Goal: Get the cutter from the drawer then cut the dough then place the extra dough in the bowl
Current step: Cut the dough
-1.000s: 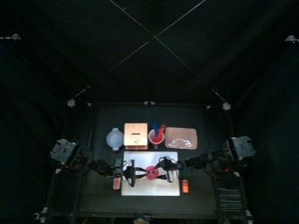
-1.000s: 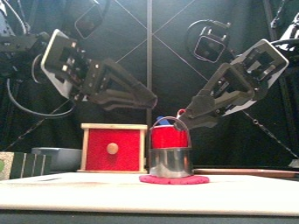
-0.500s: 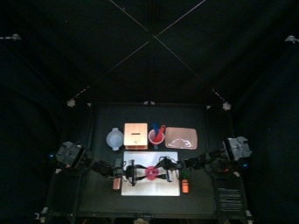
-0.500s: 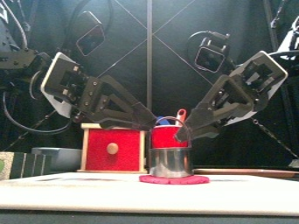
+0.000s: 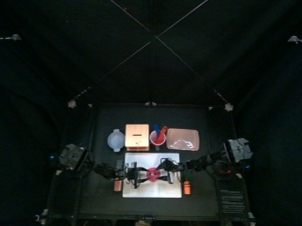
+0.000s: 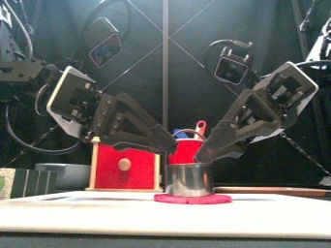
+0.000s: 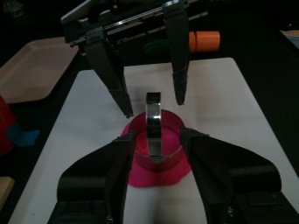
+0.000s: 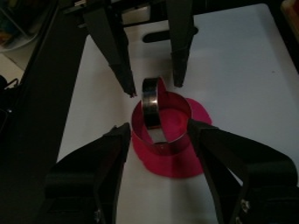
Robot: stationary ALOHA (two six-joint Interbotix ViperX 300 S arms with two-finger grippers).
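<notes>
Step 2 in hand: cutting. You have cutter out of drawer, standing on dough, directly between your 2 pincers. Your left pincer released, jaws spread either side of cutter; right pincer likewise released, facing it. Rim contact: cannot tell. Dough lies flat on white board, under both pincers' tips. Next, as I judge: press cutter down evenly, lift off, then carry extra dough to bowl, behind left pincer, well apart.

Pink dough (silver cutter), white board
</notes>
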